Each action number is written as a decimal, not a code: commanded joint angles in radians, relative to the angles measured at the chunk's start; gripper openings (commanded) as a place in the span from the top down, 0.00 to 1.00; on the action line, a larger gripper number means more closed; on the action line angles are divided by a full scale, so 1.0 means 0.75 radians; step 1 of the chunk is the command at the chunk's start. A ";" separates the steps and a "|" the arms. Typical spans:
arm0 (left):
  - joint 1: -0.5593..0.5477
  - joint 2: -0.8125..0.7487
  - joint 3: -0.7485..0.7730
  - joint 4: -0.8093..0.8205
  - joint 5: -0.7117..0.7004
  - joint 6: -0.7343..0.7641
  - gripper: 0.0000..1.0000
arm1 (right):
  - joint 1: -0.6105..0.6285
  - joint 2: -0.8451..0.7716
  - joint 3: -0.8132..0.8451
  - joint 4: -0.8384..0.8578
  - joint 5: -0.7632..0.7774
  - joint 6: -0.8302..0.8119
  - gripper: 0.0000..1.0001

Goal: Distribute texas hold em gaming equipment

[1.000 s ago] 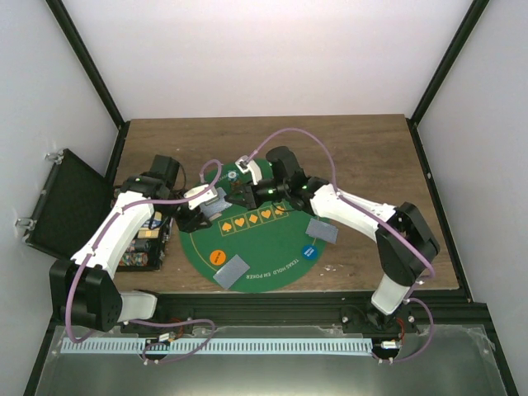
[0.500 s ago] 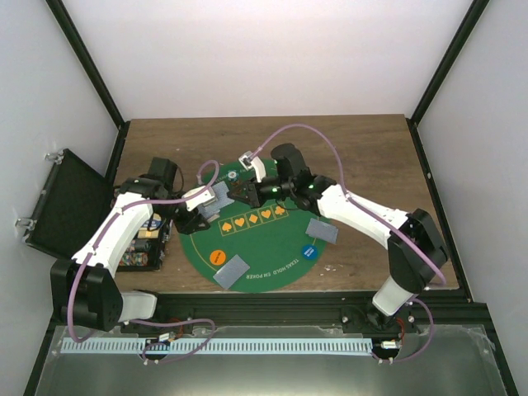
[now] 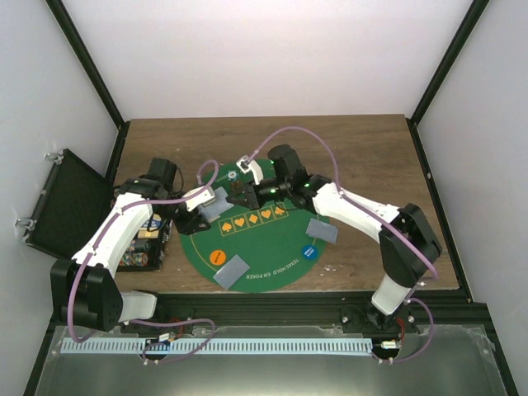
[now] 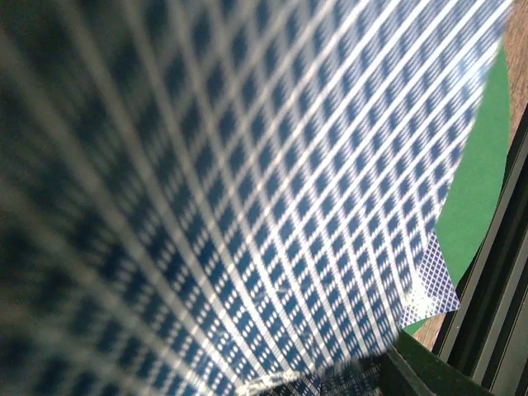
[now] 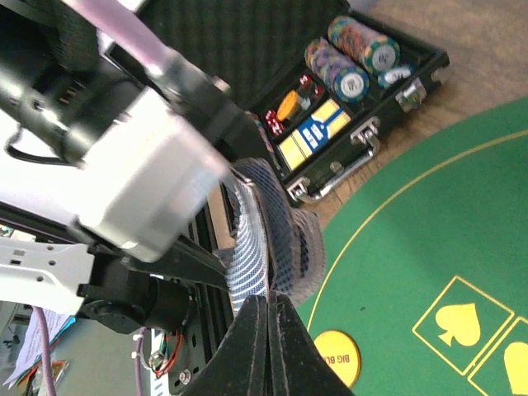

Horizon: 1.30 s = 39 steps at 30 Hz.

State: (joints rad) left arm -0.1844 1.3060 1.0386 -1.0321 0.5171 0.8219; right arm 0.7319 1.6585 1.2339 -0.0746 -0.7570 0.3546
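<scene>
Gripping a bowed stack of blue-and-white lattice-backed playing cards [image 5: 266, 221], the left gripper [image 3: 209, 208] faces the right gripper [image 5: 268, 304], whose closed fingertips touch the stack's edge

The top view looks down from above and behind the arm bases over the whole brown wooden counter [image 3: 363, 148] and round green felt mat [image 3: 272, 243]. The left wrist view is pressed close against blue-lattice playing cards [image 4: 247, 181]. The right wrist view, low and near, faces those cards and the mat.
</scene>
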 commanded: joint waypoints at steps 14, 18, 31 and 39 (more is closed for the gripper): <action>0.005 0.004 0.035 0.015 0.096 0.045 0.47 | 0.040 0.182 0.147 0.011 -0.127 -0.025 0.99; 0.006 0.007 0.043 0.012 0.095 0.043 0.47 | 0.054 0.212 0.177 -0.009 -0.127 -0.034 0.99; 0.004 0.005 0.047 0.002 0.124 0.039 0.51 | 0.061 0.260 0.175 0.067 -0.098 0.034 0.51; 0.005 -0.004 0.047 -0.014 0.136 0.047 0.52 | 0.072 0.311 0.206 0.114 -0.037 0.049 0.40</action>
State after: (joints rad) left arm -0.1829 1.3064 1.0470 -1.0348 0.5743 0.8410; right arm 0.7746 1.8927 1.3434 -0.0189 -0.8131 0.3859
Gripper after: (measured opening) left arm 0.487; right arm 0.600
